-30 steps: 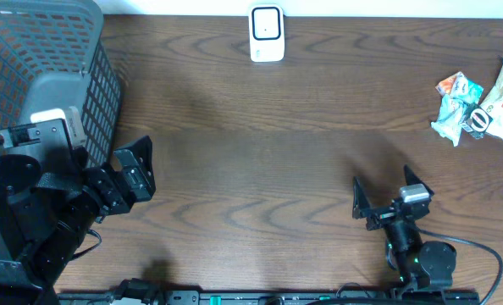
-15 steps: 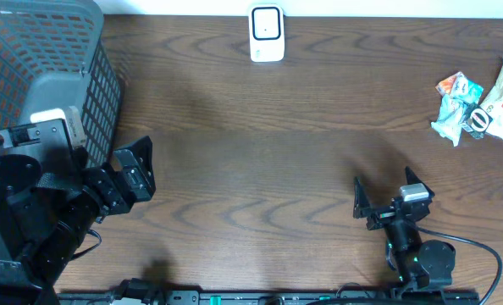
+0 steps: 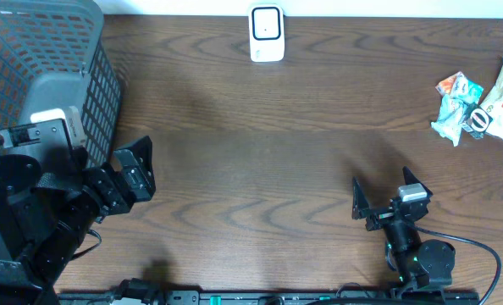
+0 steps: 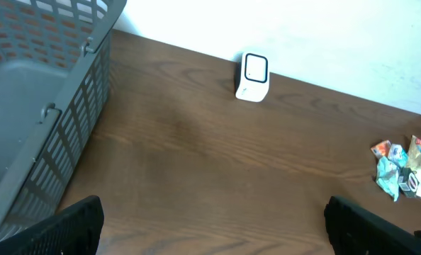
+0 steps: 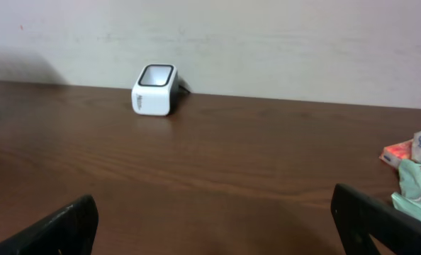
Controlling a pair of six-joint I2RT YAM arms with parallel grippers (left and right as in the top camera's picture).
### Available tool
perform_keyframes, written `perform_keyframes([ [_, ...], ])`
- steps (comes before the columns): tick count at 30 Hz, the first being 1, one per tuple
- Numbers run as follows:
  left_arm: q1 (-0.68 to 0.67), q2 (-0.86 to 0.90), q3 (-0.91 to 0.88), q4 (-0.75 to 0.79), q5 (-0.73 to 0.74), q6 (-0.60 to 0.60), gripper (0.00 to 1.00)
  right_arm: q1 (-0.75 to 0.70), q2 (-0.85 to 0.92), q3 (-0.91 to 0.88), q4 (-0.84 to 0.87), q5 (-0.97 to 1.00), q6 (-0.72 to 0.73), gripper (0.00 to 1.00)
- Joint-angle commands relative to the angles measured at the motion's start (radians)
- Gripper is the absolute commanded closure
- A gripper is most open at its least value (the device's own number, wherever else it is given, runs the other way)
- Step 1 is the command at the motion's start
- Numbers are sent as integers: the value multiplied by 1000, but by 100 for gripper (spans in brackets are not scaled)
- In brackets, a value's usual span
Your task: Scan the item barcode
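The white barcode scanner (image 3: 267, 32) stands upright at the table's far edge, also visible as the scanner (image 4: 254, 76) and scanner (image 5: 154, 89). The items are a small pile of snack packets (image 3: 480, 103) at the far right: a pale green one and an orange-and-white one; the same packets (image 4: 403, 168) and packets (image 5: 417, 168) show in both wrist views. My left gripper (image 3: 131, 176) hangs open beside the basket, far from them. My right gripper (image 3: 384, 195) is open near the front edge. Both hold nothing, as the left gripper (image 4: 214, 237) and right gripper (image 5: 214, 230) views confirm.
A large grey mesh basket (image 3: 95, 80) fills the back left corner; the basket's wall (image 4: 69, 134) runs close to my left fingers. A white wall rises behind the table's far edge. Bare brown wood lies between the grippers and the scanner.
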Motion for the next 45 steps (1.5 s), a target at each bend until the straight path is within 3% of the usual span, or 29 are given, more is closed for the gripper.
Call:
perform_keyframes([
  [1,4,0,7,-2,-13,-9,2,-3,-7,-1,-7,14,-35,1],
  [16,4,0,7,-2,-13,-9,2,-4,-7,-1,-23,129,-51,1],
  [19,4,0,7,-2,-13,-9,2,-4,-7,0,-24,171,2,1],
  [45,4,0,7,-2,-13,-9,2,-5,-7,0,-25,171,14,1],
])
